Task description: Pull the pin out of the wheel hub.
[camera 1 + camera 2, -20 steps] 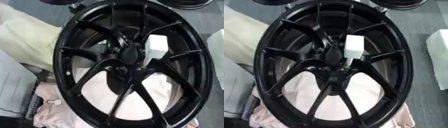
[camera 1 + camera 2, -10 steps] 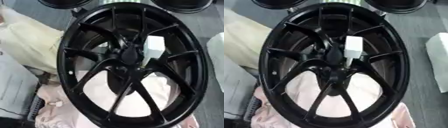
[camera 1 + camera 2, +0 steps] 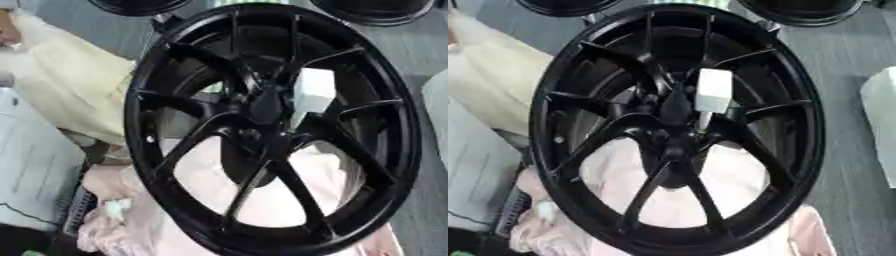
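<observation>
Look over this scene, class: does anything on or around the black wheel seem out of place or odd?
One thing stands out: a white block-shaped piece sits among the dark spokes beside the centre of the black wheel, with a thin stem running down toward the hub. It may be the pin. The wheel shows no visible damage. Neither robot hand is in view.

A pale pink cloth (image 3: 710, 200) lay bunched at the lower middle. A cream-coloured fabric (image 3: 70, 85) spread across the upper left. Beside it, at the left edge, sat a flat grey surface (image 3: 31, 170). Grey floor (image 3: 846, 55) filled the right side, with a pale object (image 3: 881, 125) cut off at the right edge. Two dark round shapes (image 3: 140, 5) (image 3: 802, 10) showed partly along the top edge.
</observation>
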You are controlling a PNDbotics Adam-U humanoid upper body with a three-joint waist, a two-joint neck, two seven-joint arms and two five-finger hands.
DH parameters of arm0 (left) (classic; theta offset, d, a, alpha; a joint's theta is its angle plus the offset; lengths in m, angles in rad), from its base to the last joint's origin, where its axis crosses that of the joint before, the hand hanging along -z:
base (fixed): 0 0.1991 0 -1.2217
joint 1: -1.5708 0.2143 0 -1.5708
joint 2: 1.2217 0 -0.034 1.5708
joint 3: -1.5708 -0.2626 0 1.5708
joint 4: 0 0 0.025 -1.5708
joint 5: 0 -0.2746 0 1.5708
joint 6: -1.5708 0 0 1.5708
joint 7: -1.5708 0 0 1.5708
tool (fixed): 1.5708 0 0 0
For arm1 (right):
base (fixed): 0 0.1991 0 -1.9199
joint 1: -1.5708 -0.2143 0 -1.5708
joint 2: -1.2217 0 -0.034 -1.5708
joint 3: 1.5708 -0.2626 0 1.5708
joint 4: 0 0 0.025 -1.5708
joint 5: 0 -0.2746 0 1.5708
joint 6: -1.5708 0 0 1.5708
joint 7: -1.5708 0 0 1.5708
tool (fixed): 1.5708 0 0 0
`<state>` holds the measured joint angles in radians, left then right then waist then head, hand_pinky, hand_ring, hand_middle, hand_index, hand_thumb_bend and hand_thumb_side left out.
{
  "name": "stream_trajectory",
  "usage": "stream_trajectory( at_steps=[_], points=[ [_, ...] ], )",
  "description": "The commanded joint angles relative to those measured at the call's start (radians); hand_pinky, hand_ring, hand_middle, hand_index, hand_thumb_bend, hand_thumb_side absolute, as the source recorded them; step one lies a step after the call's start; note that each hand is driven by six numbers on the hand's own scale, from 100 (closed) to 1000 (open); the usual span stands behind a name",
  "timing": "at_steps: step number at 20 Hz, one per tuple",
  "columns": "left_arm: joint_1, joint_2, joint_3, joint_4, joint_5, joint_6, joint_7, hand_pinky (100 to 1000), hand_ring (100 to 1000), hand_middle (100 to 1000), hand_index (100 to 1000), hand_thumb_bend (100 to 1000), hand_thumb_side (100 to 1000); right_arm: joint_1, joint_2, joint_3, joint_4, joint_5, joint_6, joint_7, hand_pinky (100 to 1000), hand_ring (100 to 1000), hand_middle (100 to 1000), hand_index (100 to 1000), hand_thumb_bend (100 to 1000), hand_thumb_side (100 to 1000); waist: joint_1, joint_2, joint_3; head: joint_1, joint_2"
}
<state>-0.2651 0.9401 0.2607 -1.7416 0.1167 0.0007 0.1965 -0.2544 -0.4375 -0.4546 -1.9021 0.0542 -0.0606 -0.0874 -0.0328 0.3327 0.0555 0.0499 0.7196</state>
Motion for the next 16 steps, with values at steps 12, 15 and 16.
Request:
stream_trajectory(
  at_steps=[12, 15, 16],
  points=[
    [-0.173, -0.148, -0.032, -0.122, 0.144, -0.077, 0.085, 555, 575, 550, 694, 100, 690, -0.103, 0.002, 0.014, -0.037, -0.05, 0.024, 0.004, 658, 582, 552, 632, 321, 212, -0.021, -0.021, -0.005, -0.015, -0.029],
    [-0.211, -0.228, -0.045, -0.141, 0.194, -0.098, 0.085, 559, 577, 551, 696, 100, 689, -0.15, 0.015, 0.021, -0.054, -0.074, 0.046, 0.0, 658, 583, 553, 632, 321, 209, -0.025, -0.016, -0.009, -0.018, -0.041],
    [-0.213, -0.256, -0.046, -0.15, 0.211, -0.099, 0.076, 559, 577, 551, 696, 100, 689, -0.153, 0.014, 0.021, -0.057, -0.076, 0.051, -0.001, 658, 583, 553, 632, 321, 209, -0.023, -0.016, -0.007, -0.021, -0.041]
  ],
)
